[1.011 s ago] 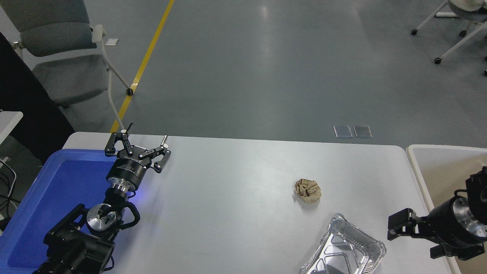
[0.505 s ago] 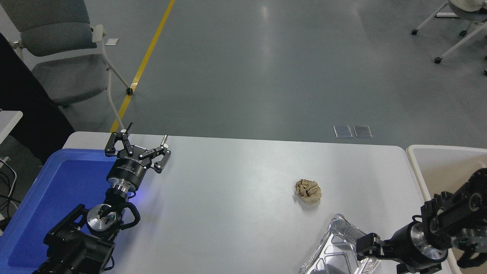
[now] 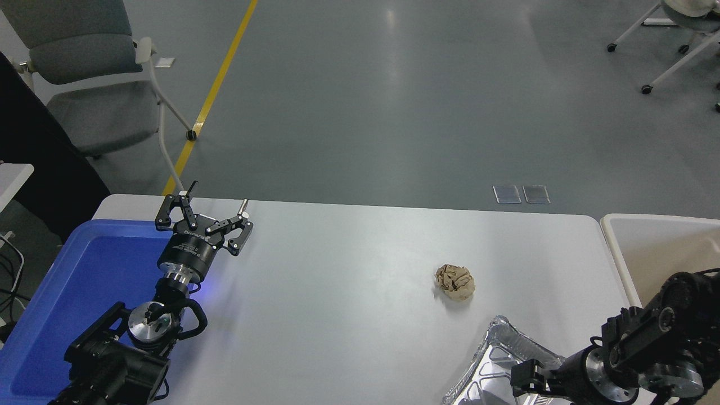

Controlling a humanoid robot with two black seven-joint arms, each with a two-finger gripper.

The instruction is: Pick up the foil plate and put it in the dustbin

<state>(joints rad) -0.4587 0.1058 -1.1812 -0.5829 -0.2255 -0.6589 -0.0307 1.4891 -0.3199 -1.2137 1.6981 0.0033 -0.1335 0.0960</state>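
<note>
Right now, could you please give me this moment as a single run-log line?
stage: reaching | right gripper: over foil plate, grip unclear | left gripper: parked, open | dustbin: right of table | plate not lifted

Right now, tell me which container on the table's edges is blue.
The tray at the left edge, under the parked left gripper; the dustbin at the right edge is beige with a white rim.

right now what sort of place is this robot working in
Likely a robotics lab or test hall: a grey floor with a yellow tape line, wheeled grey office chairs, and a white table staged with a blue plastic tray.
</note>
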